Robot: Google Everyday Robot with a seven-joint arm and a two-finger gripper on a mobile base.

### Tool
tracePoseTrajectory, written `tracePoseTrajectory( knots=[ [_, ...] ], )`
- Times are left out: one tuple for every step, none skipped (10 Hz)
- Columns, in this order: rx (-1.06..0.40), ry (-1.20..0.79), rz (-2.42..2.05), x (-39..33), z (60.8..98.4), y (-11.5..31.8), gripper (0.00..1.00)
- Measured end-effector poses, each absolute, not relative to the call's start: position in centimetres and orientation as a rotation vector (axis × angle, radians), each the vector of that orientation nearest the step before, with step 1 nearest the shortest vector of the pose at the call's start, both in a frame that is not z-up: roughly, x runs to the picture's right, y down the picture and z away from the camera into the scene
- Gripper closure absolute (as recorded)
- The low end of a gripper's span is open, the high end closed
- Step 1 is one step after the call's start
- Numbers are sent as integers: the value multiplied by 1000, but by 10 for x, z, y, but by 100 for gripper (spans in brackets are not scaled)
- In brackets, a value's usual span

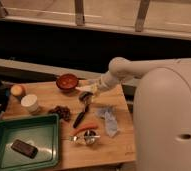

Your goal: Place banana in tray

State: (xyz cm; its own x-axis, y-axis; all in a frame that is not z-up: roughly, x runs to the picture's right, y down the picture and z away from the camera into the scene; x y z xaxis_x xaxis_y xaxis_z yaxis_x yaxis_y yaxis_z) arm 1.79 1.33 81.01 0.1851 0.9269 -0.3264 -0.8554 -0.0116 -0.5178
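The banana (86,89), pale yellow, sits at the tip of my gripper (92,87) over the far middle of the wooden board, just right of a red bowl. The gripper looks shut on it, reaching in from the right on a white arm (124,70). The tray (44,122) is dark green and lies at the board's front left, well left of and nearer than the gripper. A dark brown block (24,148) lies in it.
On the wooden board (119,150) are a red bowl (67,81), a small orange fruit (17,90), a white cup (30,103), a dark cluster (63,112), a black-handled utensil (82,114), an orange carrot (84,129), a metal item (89,137) and a crumpled wrapper (109,121). My bulky white arm housing (169,120) fills the right.
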Motion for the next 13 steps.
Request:
tracePoseTrajectory(
  knots=[
    [-735, -169, 1350, 0, 792, 19, 100],
    [-766, -203, 1291, -17, 778, 27, 100],
    [-801, -234, 1238, -36, 765, 36, 100],
    [-829, -259, 1195, -51, 755, 43, 100],
    [-860, -290, 1132, -74, 742, 54, 100],
    [-872, -302, 1107, -84, 737, 57, 100],
    [-873, -303, 1105, -84, 737, 58, 100],
    [-871, -302, 1108, -82, 737, 58, 100],
    [-872, -302, 1108, -83, 737, 58, 100],
    [-873, -303, 1105, -85, 737, 58, 100],
    [-873, -303, 1105, -85, 737, 58, 100],
    [-873, -302, 1104, -84, 737, 58, 100],
    [-879, -295, 1096, -84, 739, 59, 100]
  ],
)
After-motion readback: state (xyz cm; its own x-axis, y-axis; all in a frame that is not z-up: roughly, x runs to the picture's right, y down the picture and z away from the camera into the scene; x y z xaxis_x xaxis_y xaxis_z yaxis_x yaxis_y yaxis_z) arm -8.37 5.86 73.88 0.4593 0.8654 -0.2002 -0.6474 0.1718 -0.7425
